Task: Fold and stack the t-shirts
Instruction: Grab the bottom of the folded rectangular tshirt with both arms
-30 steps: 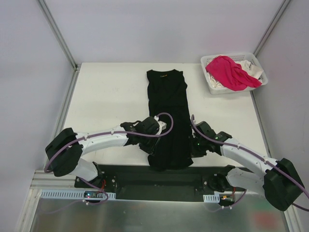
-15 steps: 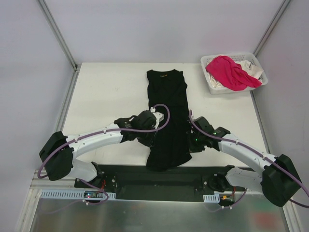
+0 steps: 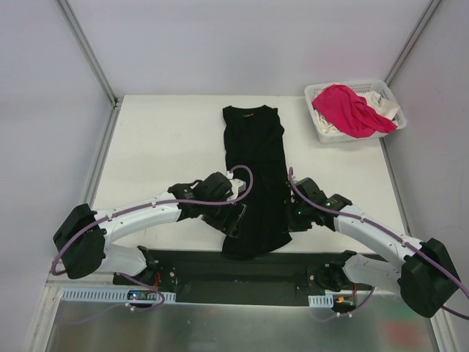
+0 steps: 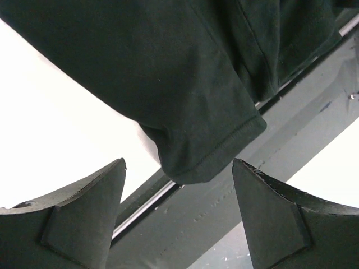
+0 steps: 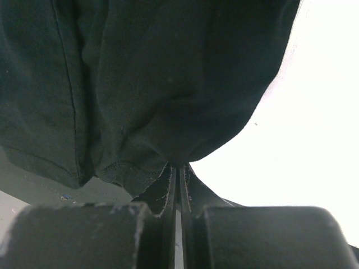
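A black t-shirt [image 3: 255,150] lies in a long narrow strip down the middle of the table, its near end hanging over the front edge. My left gripper [image 3: 236,218] is open at the strip's left near side. In the left wrist view a loose hem corner of the black t-shirt [image 4: 168,67] hangs just beyond the left gripper [image 4: 178,163], untouched. My right gripper [image 3: 293,214] is at the strip's right edge. Seen from the right wrist, the right gripper [image 5: 178,166] is shut on a fold of the black t-shirt [image 5: 157,73]. A pink t-shirt [image 3: 350,108] and a white t-shirt [image 3: 382,104] lie in the basket.
A white lattice basket [image 3: 327,135] stands at the table's back right corner. A dark base plate [image 3: 220,265] runs along the front edge under the hanging cloth. Grey walls and metal frame posts [image 3: 88,51] close in the table's sides.
My left gripper has opened and let go of the black t-shirt's near left hem. Both arms rose slightly, and the cloth's near end stayed over the front edge.
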You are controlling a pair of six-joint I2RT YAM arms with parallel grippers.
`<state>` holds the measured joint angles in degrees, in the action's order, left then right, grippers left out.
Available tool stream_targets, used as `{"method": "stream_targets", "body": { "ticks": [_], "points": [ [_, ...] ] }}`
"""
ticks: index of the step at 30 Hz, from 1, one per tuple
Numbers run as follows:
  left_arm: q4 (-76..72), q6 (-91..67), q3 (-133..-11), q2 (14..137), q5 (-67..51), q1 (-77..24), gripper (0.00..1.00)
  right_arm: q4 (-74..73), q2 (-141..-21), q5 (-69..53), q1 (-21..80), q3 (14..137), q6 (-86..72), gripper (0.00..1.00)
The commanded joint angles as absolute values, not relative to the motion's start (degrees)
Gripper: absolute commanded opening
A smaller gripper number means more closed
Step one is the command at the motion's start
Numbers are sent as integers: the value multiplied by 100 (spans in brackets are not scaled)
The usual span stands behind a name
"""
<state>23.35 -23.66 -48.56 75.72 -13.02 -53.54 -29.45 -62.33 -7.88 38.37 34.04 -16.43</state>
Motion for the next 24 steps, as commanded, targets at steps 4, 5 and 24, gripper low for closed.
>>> {"method": "stream_targets", "body": {
  "ticks": [4, 5, 24],
  "points": [
    [2417, -2593, -4641, 7356, -1863, -5388, 78, -2980, -6108, -686, 3858, 3445, -1705, 1],
    [2408, -2593, -4615, 7435, -1881, -5405, 78, -2971, -6126, -686, 3858, 3445, -1714, 1],
    [2461, -2188, -5001, 8859, -2145, -5651, 78, -2901, -6021, -694, 3858, 3419, -1731, 1]
  ]
}}
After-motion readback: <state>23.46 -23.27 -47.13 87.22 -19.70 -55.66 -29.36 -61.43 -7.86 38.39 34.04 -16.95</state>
